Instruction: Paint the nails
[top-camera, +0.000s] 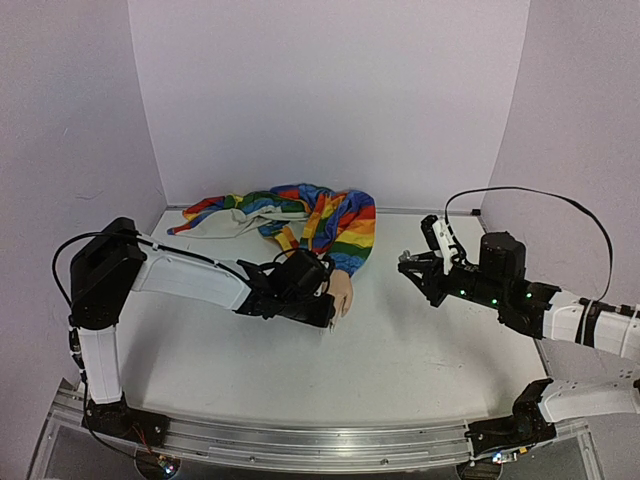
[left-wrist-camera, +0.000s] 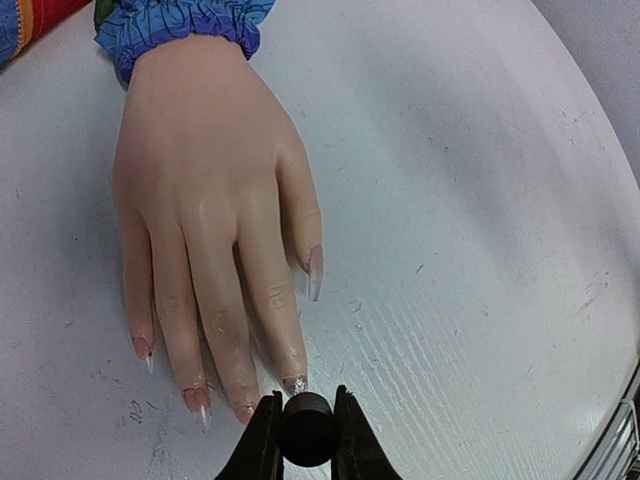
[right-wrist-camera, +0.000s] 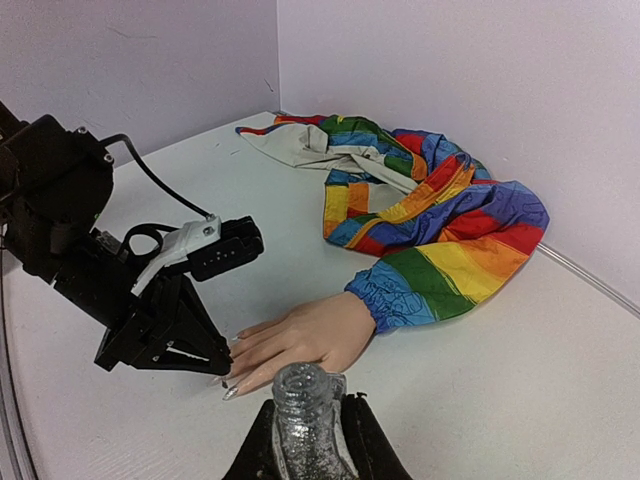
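Beside pointed nails (left-wrist-camera: 314, 272), left end effector (left-wrist-camera: 305, 410) pinches a round black cap (left-wrist-camera: 305, 432); right end effector (right-wrist-camera: 305, 425) clamps glittery bottle (right-wrist-camera: 303, 398).

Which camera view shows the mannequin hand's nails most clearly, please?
Left wrist: it looks straight down on the nails, with all five close up. Top external shows the mannequin hand tiny beside the left gripper, its nails too small to make out. Right wrist sees them low and edge-on, next to that gripper.
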